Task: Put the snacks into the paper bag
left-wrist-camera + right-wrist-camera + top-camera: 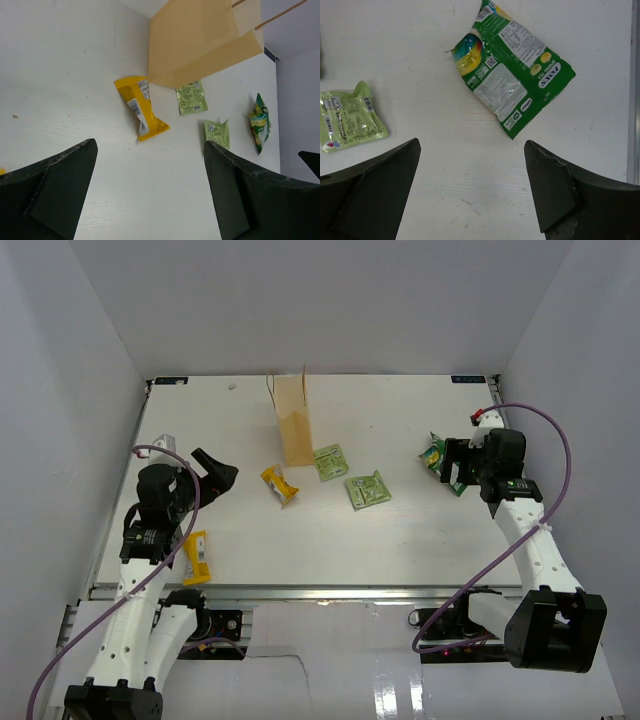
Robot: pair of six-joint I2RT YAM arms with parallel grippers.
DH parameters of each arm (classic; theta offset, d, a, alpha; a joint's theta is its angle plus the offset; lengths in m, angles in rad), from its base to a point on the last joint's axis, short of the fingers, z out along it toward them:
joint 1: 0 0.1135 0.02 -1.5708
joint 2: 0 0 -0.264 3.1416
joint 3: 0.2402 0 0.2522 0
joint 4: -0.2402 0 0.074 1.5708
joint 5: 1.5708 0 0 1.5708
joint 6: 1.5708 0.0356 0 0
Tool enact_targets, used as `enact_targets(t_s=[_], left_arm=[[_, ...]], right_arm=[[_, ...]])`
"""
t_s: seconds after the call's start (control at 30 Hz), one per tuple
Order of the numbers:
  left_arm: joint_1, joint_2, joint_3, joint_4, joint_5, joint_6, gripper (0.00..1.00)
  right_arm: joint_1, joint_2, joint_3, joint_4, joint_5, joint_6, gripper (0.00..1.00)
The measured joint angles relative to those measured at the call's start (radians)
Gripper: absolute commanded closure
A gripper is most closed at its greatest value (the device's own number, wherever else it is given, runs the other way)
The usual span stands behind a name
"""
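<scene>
Top external, yellow packet (280, 484) perhaps touching bag (293, 425)

Both arms stretch forward from their bases, the left gripper (216, 473) and right gripper (450, 468) angled downward, fingers spread wide, holding nothing.

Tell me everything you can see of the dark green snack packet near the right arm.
The dark green packet is a glossy, crinkled foil pouch with yellow touches, a rainbow swirl and white print panels. It looks sealed. It lies flat and skewed on the white table near its right edge, touching no other snack. The right claw hangs open just short of it, not touching.
</scene>
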Motion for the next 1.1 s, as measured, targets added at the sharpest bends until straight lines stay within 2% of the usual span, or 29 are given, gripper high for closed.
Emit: enact_targets(t_s=[0.1, 0.27, 0.43, 0.6, 0.77, 0.93, 1.1], left_arm=[[0.0, 0.01, -0.032, 0.008, 0.049, -0.047, 0.02], [0.0, 0.085, -0.112, 0.058, 0.129, -0.174, 0.02], [-0.037, 0.212, -0.15, 0.069, 0.122, -0.293, 0.08], [-0.173, 0.371, -0.107, 0.085, 0.023, -0.352, 0.14], [-0.268, 0.588, -0.023, 0.105, -0.074, -0.393, 0.14], [-0.285, 0.766, 0.044, 0.158, -0.14, -0.413, 0.15], [-0.285, 0.927, 0.177, 0.206, -0.173, -0.405, 0.17]], right_arm=[[-0.001, 0.0, 0.001, -0.005, -0.082, -0.061, 0.1], [0.024, 0.029, 0.051, -0.156, -0.413, -0.344, 0.1], [0.103, 0.086, 0.1, -0.308, -0.636, -0.587, 0.1], [0.104, 0.125, 0.087, -0.354, -0.723, -0.662, 0.1], [0.104, 0.149, 0.074, -0.358, -0.755, -0.678, 0.1], [0.104, 0.163, 0.072, -0.357, -0.769, -0.686, 0.1], [0.103, 0.163, 0.051, -0.353, -0.776, -0.687, 0.1]])
